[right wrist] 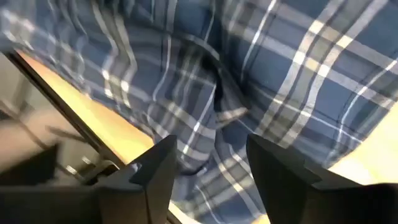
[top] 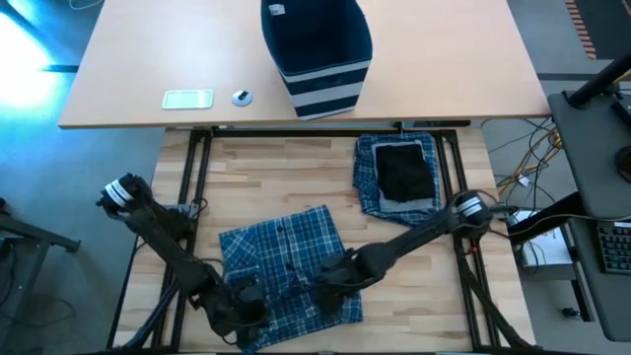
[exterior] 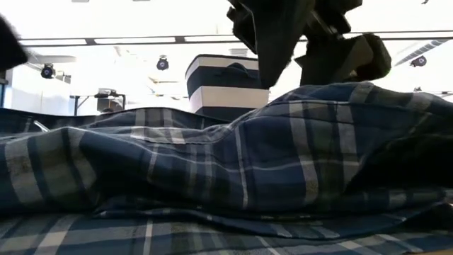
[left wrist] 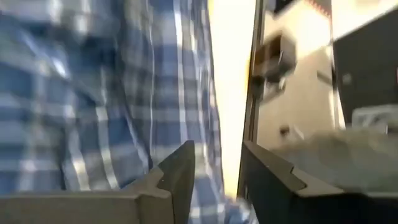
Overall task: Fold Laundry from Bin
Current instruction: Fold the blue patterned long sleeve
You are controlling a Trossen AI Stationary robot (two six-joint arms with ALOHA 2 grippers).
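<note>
A blue-and-white plaid shirt [top: 281, 251] lies rumpled on the wooden table, near its front edge. My left gripper [top: 242, 301] is at the shirt's near-left part, fingers apart [left wrist: 217, 149], with plaid cloth beside them. My right gripper [top: 335, 278] stands open [right wrist: 210, 142] over the shirt's right part, its fingers above the cloth folds. At the back right, a black piece [top: 404, 168] lies on a grey one [top: 409, 204], and both rest on a folded plaid piece [top: 370, 168]. The navy striped bin [top: 315, 49] stands on the far desk. My left gripper has a bit of the shirt's plaid edge [left wrist: 233, 210] showing far back between its fingers. I cannot tell whether the fingers touch it.
On the far desk lie a pale flat card [top: 187, 99] and a small round thing [top: 242, 97]. Bare wood [top: 266, 173] lies at the table's far left. Dark frame rails [top: 192, 168] run along the table's sides. In the low view the shirt [exterior: 212, 170] fills the foreground.
</note>
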